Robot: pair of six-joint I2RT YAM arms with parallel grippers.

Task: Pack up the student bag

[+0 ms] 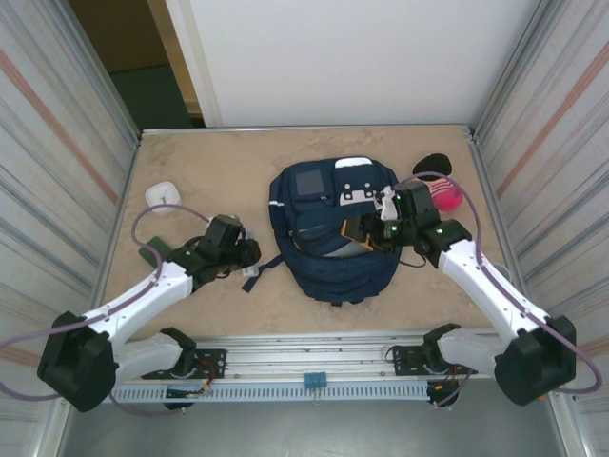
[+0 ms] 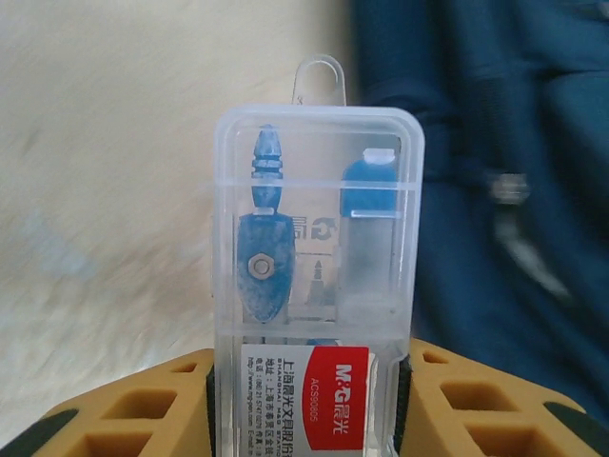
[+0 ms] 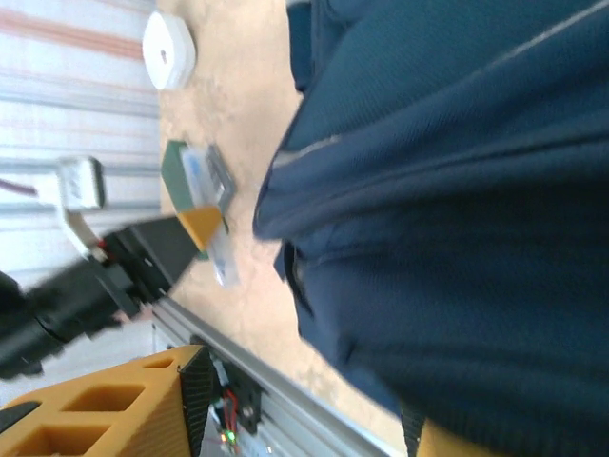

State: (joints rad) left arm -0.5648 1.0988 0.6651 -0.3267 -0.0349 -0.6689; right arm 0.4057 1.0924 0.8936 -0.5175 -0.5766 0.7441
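The student bag [image 1: 328,233], a large navy backpack with a white patch and a square window pocket, lies flat in the middle of the table. My left gripper [image 1: 249,259] is at the bag's left edge, shut on a clear plastic compass case [image 2: 314,238] with a blue compass and a red label inside. The case stands between both yellow fingers [image 2: 124,414]. My right gripper [image 1: 360,231] hovers over the bag's right half. Its jaws stand wide apart [image 3: 304,409], with navy bag fabric [image 3: 457,190] hanging close by the right finger.
A white round object [image 1: 164,193] sits at the far left. A pink item [image 1: 445,195] and a black one [image 1: 433,164] lie at the bag's far right. The metal rail [image 1: 314,352] runs along the near edge, and corrugated walls close both sides.
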